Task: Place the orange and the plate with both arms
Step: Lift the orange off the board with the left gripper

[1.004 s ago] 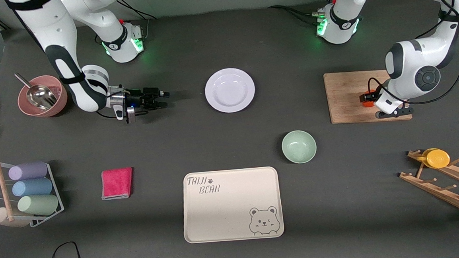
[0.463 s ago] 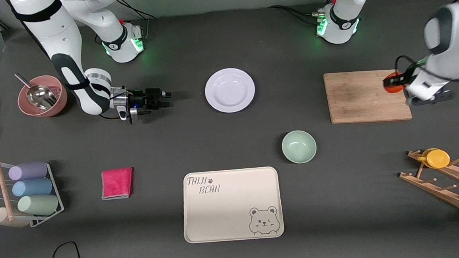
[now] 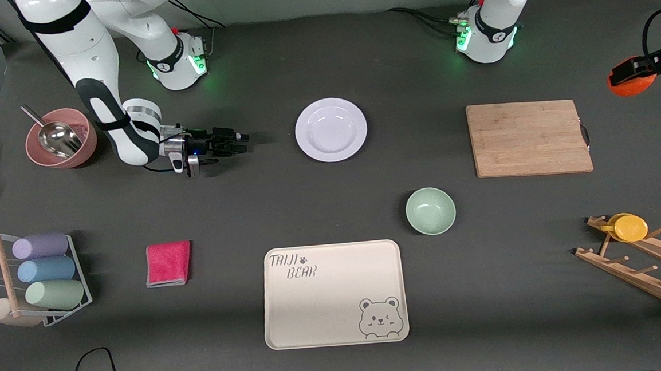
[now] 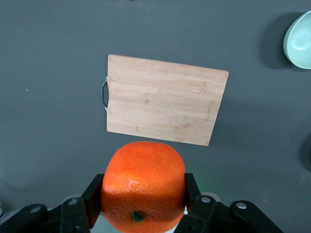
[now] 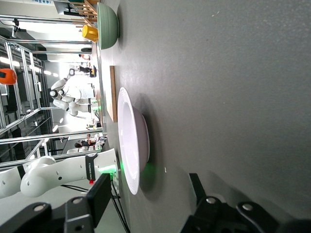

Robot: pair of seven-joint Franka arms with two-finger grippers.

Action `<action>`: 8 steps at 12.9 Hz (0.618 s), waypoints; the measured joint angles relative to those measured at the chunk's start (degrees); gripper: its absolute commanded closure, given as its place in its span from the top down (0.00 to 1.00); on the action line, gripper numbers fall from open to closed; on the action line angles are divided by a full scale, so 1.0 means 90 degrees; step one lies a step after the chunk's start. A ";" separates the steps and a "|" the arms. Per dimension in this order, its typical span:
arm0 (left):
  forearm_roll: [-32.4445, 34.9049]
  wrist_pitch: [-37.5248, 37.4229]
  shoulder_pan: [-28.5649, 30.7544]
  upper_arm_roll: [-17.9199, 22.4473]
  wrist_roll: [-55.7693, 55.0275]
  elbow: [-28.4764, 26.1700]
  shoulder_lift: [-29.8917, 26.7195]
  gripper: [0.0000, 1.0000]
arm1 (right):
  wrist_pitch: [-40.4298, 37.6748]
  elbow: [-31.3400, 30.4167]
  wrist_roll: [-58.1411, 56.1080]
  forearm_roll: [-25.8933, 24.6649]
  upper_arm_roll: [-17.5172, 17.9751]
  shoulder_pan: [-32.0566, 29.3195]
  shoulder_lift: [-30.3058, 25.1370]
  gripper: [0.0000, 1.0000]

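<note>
The orange (image 3: 631,82) is clamped in my left gripper (image 3: 633,72), held high in the air over the table's left-arm end, beside the cutting board (image 3: 528,138). In the left wrist view the orange (image 4: 143,187) fills the shut left gripper (image 4: 143,199), with the board (image 4: 165,107) far below. The white plate (image 3: 331,129) lies on the table between the two bases. My right gripper (image 3: 240,142) is open and empty, low over the table, apart from the plate on its right-arm side. The right wrist view shows the plate (image 5: 133,145) edge-on ahead of the open right gripper (image 5: 150,204).
A cream bear tray (image 3: 334,293) lies nearest the front camera, with a pale green bowl (image 3: 430,210) beside it. A pink cloth (image 3: 168,263), a cup rack (image 3: 38,278) and a pink bowl with scoop (image 3: 61,139) are at the right arm's end. A wooden rack holds a yellow mug (image 3: 631,227).
My left gripper has lifted the orange off the cutting board and carried it up toward the left arm's end of the table. My right gripper has edged slightly toward the plate.
</note>
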 measured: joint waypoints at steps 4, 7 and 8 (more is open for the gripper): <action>-0.0062 -0.0016 -0.0026 -0.0297 -0.0031 0.0242 0.0305 0.00 | 0.0000 0.0004 -0.0039 0.0000 0.0002 0.0001 0.0030 0.50; -0.0351 -0.0013 -0.0051 -0.0804 -0.0559 0.0470 0.0602 0.00 | 0.0000 0.0007 -0.0072 0.0000 0.0005 0.0001 0.0034 0.40; -0.0456 -0.0003 -0.0058 -0.1009 -0.0799 0.0561 0.0731 0.00 | 0.0000 0.0008 -0.0109 0.0000 0.0005 0.0002 0.0037 0.40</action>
